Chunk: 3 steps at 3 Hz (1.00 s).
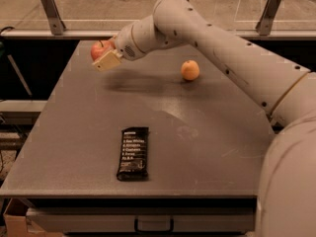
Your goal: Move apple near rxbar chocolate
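The red apple [98, 48] is held in my gripper [102, 56] at the far left of the grey table [212, 147], lifted a little above the top; its shadow lies on the table to the right. One beige finger [107, 61] covers the apple's lower front. The rxbar chocolate [133, 153], a flat black wrapper with white text, lies near the table's front edge, well in front of the apple and the gripper.
A small orange fruit [190, 70] sits on the table to the right of the gripper, under my arm [217, 38]. Metal railing posts [51, 10] stand behind the table. A drawer handle [153, 225] shows below the front edge.
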Motion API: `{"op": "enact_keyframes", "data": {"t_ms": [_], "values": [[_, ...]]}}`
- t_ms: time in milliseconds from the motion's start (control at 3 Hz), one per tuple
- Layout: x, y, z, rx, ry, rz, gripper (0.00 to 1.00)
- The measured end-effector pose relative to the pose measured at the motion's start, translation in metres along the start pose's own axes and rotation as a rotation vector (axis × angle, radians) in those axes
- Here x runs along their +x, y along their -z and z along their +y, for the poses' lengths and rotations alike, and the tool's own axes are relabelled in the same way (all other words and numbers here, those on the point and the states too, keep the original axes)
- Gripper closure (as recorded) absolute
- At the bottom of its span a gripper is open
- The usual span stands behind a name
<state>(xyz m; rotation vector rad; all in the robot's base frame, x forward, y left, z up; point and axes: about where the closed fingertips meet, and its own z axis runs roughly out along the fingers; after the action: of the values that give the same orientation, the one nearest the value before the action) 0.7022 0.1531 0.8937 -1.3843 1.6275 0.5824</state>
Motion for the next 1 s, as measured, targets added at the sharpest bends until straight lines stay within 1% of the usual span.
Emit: {"op": "enact_keyframes", "data": {"t_ms": [333, 667, 1000], "values": [[0.002, 0.029, 0.034, -0.070, 0.059, -0.009, 1.00], [0.012, 0.055, 0.071, -0.134, 0.096, 0.012, 1.00], [0.037, 0.077, 0.089, -0.150, 0.081, 0.043, 1.00]]}}
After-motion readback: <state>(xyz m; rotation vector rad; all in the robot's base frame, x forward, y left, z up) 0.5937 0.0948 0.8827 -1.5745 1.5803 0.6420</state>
